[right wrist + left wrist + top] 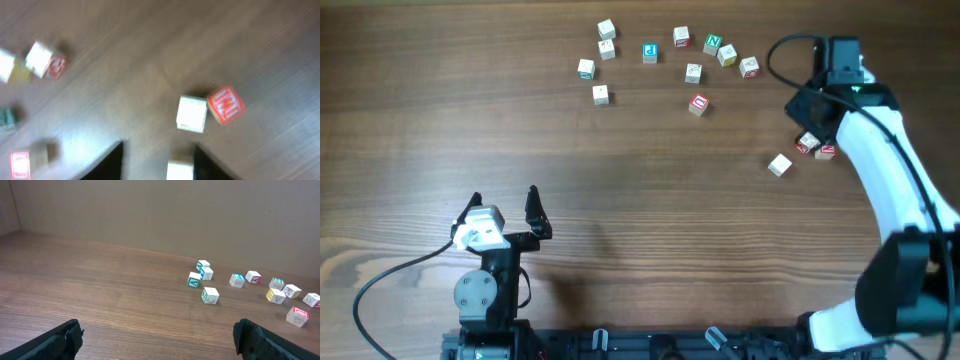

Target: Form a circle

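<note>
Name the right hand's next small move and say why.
Probably lower the right hand and close on the white block sitting between its open fingers. That block, like the white-and-red pair beyond it, lies apart from the other blocks, so no circle is formed yet.

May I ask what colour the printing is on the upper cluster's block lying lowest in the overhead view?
Red, on that block; clearest in the left wrist view.
</note>
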`<state>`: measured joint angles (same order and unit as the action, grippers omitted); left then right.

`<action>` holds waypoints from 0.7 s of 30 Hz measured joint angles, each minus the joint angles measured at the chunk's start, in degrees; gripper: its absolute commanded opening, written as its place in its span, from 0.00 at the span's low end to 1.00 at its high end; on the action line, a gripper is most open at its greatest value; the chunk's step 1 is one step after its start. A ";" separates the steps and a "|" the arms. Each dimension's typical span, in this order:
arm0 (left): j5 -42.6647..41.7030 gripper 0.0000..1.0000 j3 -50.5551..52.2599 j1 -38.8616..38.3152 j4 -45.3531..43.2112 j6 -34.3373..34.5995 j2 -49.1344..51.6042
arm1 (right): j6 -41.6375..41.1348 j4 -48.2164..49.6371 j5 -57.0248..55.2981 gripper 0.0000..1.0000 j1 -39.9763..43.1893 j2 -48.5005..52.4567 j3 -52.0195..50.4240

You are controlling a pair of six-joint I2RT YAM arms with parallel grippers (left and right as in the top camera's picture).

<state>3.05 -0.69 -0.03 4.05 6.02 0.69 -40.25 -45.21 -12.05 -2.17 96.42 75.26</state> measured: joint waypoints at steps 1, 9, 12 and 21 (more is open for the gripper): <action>0.00 1.00 0.00 0.00 -0.02 0.00 -0.02 | -0.35 -2.95 0.00 0.93 -1.68 -1.22 0.11; 0.00 1.00 0.00 0.00 0.00 0.00 -0.02 | -10.05 -4.74 1.09 1.00 -8.33 -1.33 -5.90; 0.00 1.00 0.00 0.00 0.00 0.00 -0.02 | -12.68 1.27 1.11 1.00 -8.55 -0.81 -12.81; 0.00 1.00 0.00 0.00 0.00 0.00 -0.02 | -12.20 13.35 -0.20 0.92 -8.52 0.63 -22.14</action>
<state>3.05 -0.69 -0.03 4.05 6.02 0.67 -52.45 -31.86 -12.25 -10.70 97.06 53.12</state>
